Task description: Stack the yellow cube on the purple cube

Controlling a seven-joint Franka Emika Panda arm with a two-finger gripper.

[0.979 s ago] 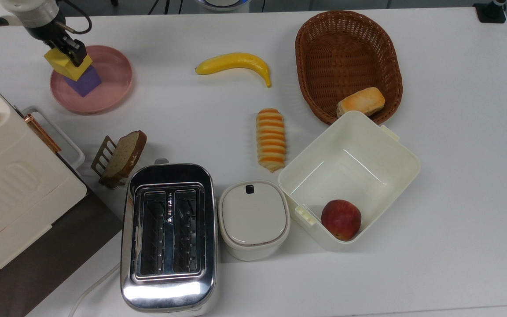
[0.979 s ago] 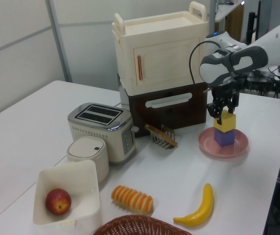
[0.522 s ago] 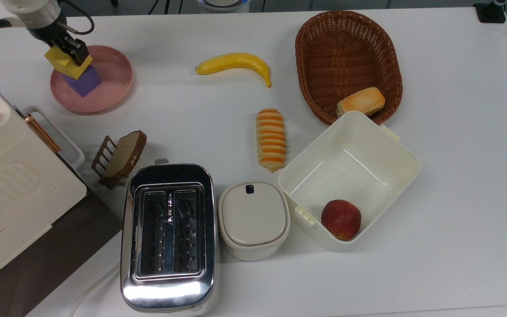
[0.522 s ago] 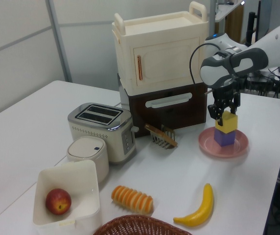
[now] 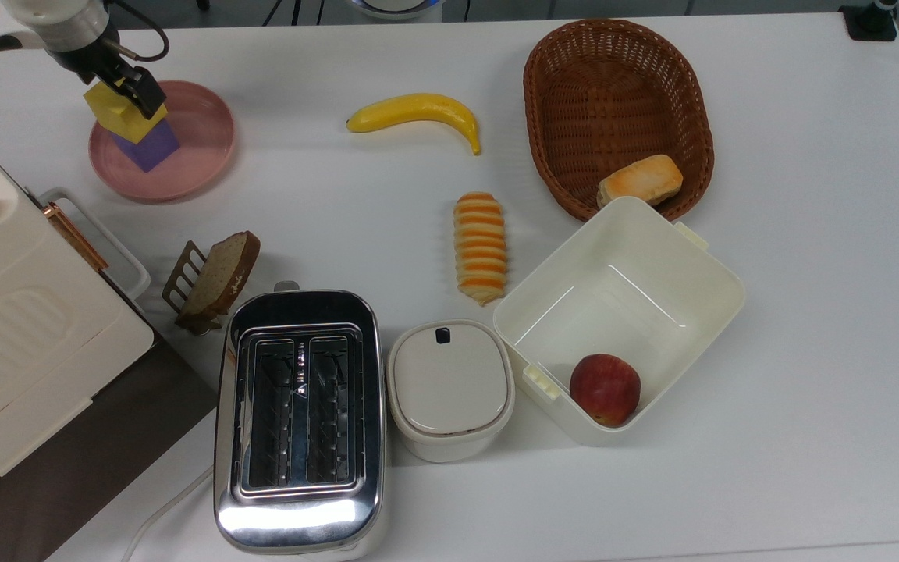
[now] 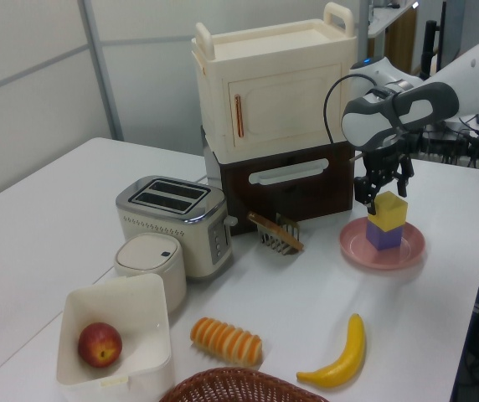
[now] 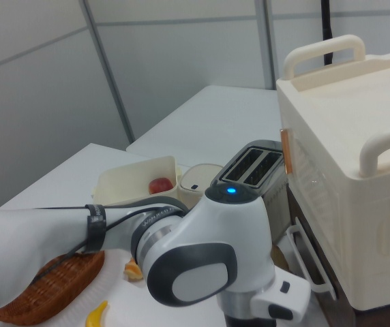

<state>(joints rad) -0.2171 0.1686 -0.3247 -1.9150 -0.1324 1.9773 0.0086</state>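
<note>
**Fingers part from the stacked yellow cube**

The yellow cube (image 5: 123, 111) sits on the purple cube (image 5: 147, 145), which stands on the pink plate (image 5: 192, 148) at about ten o'clock on the table (image 5: 808, 273) in the top view. A second ago the gripper (image 6: 381, 188) had its fingers closed on the yellow block's sides; now in the left view its fingers stand released, spread around the block's top with gaps on both sides. The stack has kept its place on the plate. The banana (image 5: 415, 111), at twelve o'clock, has not shifted, nor has the toaster (image 5: 299, 417) at seven.
</note>
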